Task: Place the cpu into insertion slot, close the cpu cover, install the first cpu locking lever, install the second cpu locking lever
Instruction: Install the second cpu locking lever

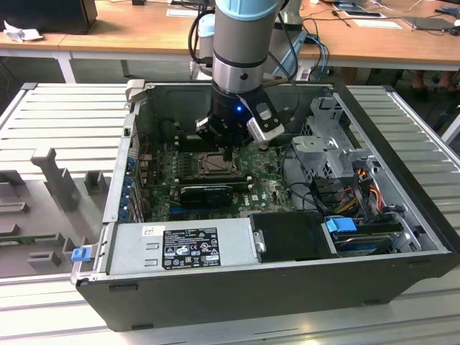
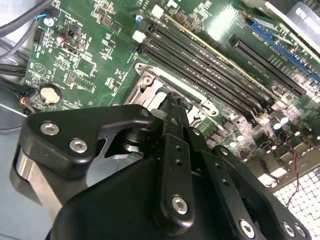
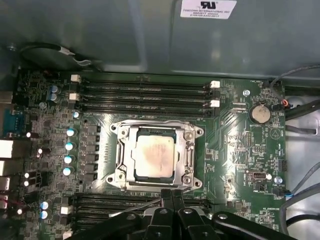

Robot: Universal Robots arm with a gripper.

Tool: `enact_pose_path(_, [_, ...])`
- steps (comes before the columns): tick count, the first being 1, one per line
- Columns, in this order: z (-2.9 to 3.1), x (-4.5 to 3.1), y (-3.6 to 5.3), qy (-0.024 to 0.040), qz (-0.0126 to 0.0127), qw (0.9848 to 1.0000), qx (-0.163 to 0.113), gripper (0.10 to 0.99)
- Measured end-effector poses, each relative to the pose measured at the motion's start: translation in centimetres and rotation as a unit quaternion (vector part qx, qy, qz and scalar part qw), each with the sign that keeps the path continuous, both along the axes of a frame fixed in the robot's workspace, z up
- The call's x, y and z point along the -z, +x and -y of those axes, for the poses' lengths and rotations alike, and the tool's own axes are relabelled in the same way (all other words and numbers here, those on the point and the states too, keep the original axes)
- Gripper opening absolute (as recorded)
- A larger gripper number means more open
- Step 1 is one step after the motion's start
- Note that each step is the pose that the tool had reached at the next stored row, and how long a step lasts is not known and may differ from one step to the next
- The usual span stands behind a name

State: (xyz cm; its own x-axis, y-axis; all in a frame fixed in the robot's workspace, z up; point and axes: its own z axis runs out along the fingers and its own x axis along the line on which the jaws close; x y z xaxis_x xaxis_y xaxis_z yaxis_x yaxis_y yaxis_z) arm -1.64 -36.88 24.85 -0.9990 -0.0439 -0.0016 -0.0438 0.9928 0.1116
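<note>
Couple of printed stickers around, nothing really legible: white label [image 3: 208,8] on the grey case wall in the first wrist view, black label [image 1: 190,247] on the power supply [image 1: 215,248] in the exterior view. Tiny white markings on the motherboard [image 3: 235,145], unreadable too.

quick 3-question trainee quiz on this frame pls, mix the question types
1. True or false: the cpu already sits in the insertion slot, with the cpu cover down around it.
2. In the first wrist view, the hand is nearest which edge of the socket? A) the edge by the two white-clipped memory slots B) the opposite edge C) it hangs over the coin battery
3. What do the fingers hold?

Key: 1 true. 2 B. 3 nothing visible; they are pressed together at the socket's edge.
</note>
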Motion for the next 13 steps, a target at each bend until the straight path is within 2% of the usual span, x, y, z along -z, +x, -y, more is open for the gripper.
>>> enact_pose_path(2, [0.06,0.28,-0.02,0.0036,0.0,1.0,0.0,0.106])
enact_pose_path(4, [0.08,0.62,-0.03,0.0045,0.0,1.0,0.0,0.106])
enact_pose_path(5, [0.21,0.92,-0.07,0.0046,-0.0001,1.0,-0.001,0.106])
enact_pose_path(8, [0.73,1.13,-0.23,0.005,0.0,1.0,0.0,0.106])
enact_pose_path(9, [0.97,1.17,-0.48,0.006,0.0,1.0,-0.001,0.106])
enact_pose_path(13, [1.11,1.25,-2.03,0.0085,0.0,1.0,-0.001,0.106])
